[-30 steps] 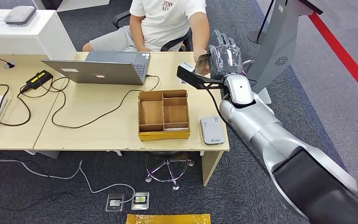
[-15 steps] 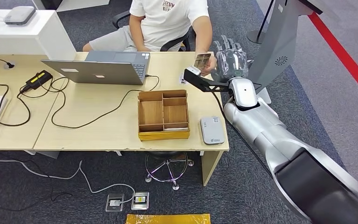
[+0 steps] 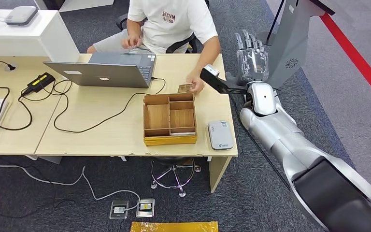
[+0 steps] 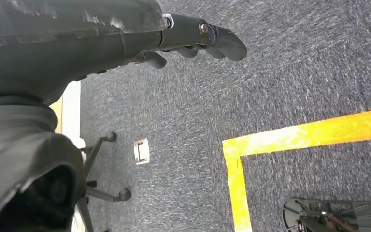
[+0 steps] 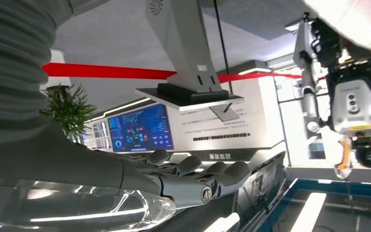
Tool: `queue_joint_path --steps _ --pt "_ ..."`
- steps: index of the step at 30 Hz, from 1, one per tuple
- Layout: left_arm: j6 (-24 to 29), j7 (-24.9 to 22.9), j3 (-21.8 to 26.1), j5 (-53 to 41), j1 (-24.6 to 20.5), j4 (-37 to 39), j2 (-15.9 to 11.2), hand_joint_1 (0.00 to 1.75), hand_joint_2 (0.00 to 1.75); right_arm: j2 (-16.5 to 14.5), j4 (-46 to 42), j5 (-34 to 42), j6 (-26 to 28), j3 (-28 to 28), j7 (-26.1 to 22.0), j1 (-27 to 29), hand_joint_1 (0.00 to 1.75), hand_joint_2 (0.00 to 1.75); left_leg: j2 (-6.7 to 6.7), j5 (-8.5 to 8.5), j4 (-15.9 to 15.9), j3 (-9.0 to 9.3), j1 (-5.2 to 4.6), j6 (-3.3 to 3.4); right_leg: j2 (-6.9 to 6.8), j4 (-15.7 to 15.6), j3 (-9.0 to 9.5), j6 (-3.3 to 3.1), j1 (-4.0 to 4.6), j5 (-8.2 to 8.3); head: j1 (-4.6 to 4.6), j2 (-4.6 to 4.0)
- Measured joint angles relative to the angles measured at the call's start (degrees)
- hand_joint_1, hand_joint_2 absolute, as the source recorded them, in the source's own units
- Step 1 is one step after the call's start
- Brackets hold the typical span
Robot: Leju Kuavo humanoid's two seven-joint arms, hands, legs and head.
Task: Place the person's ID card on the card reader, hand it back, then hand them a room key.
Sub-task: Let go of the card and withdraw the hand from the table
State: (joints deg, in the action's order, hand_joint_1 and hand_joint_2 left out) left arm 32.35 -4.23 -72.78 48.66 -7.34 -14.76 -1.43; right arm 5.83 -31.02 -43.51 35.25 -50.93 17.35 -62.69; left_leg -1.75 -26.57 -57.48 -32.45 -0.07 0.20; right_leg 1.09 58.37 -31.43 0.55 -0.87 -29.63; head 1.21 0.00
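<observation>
From my head view, my right hand (image 3: 252, 54) is raised beside the desk's far corner, fingers spread, holding nothing. The ID card (image 3: 185, 88) is held in the person's fingers (image 3: 195, 86), just behind the wooden organizer box (image 3: 169, 118). The card reader (image 3: 220, 134) sits near the desk's front edge.

In my left wrist view, my left hand (image 4: 193, 41) hangs over grey carpet, fingers held out open, empty.

In my right wrist view, my fingers (image 5: 207, 181) point straight out.

I judge the card thin, stiff, light and slippery; best pinched by its edges.
</observation>
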Motion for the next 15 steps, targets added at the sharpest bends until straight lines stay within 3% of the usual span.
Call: queue_joint_path --steps 8,15 --pt "0.8 0.0 0.1 1.6 0.1 0.0 0.0 0.00 0.00 10.7 -8.6 -4.0 4.5 6.3 3.8 8.6 0.00 1.75 -0.03 -0.04 -0.1 0.00 0.00 0.05 -0.06 0.0 0.08 0.01 -0.01 0.01 -0.02 0.00" --pt "2.2 0.5 0.2 2.9 0.4 0.0 0.4 0.00 0.00 19.1 -17.9 -12.3 4.6 19.8 4.7 22.9 0.00 1.75 -0.11 -0.11 -0.1 -0.04 0.00 0.11 -0.14 -0.1 0.07 0.02 0.00 0.00 -0.03 0.00"
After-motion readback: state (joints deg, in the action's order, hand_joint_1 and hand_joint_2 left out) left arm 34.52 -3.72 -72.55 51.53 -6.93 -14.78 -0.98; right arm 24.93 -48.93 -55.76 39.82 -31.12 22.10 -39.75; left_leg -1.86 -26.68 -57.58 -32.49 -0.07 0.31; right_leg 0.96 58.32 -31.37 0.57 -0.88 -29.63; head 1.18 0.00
